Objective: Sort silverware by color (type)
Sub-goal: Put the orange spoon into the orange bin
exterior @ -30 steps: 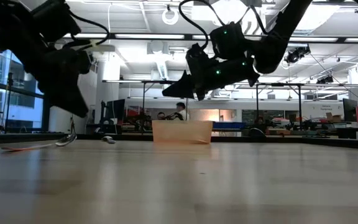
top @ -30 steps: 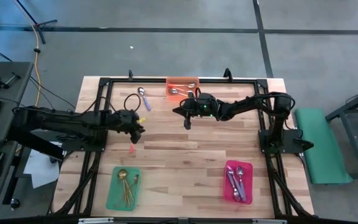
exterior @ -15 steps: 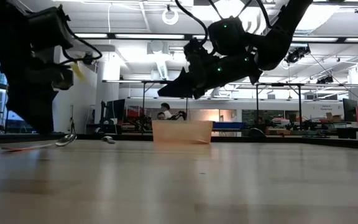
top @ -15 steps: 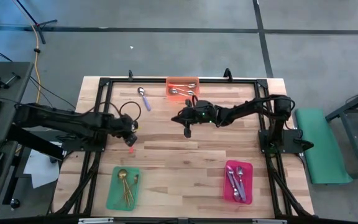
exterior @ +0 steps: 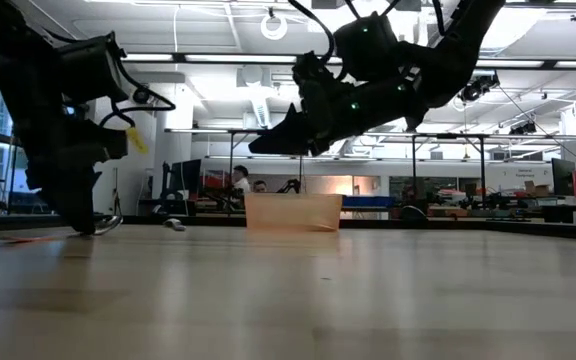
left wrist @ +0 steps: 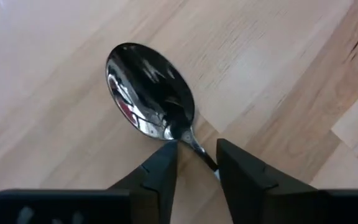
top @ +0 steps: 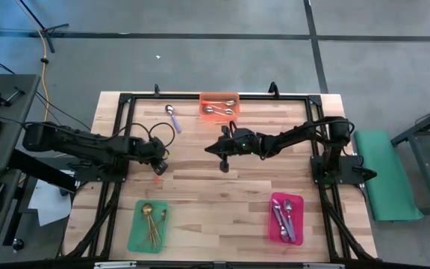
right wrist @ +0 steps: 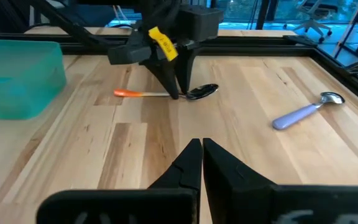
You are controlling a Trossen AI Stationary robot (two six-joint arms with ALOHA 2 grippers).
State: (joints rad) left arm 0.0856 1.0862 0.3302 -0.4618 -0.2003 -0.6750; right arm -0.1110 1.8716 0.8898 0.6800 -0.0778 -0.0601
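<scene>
1. Both arms were dark, nearly black, built of jointed tubular segments.
2. The left gripper point(right wrist: 178, 79) carried a yellow tag near its wrist, and a black cable looped beside that arm.
3. Its fingers point(left wrist: 160, 174) were dark, flat and wedge-shaped.
4. The right gripper point(top: 225, 163) was equally dark; small green lights glowed on that arm's housing.
5. Its base looked like a black bracket, though the overhead view was too coarse to be sure.

Orange-handled spoon point(left wrist: 151, 102): handle hidden behind left gripper's fingers point(left wrist: 161, 169) in left wrist view; grip on neck unclear.
</scene>
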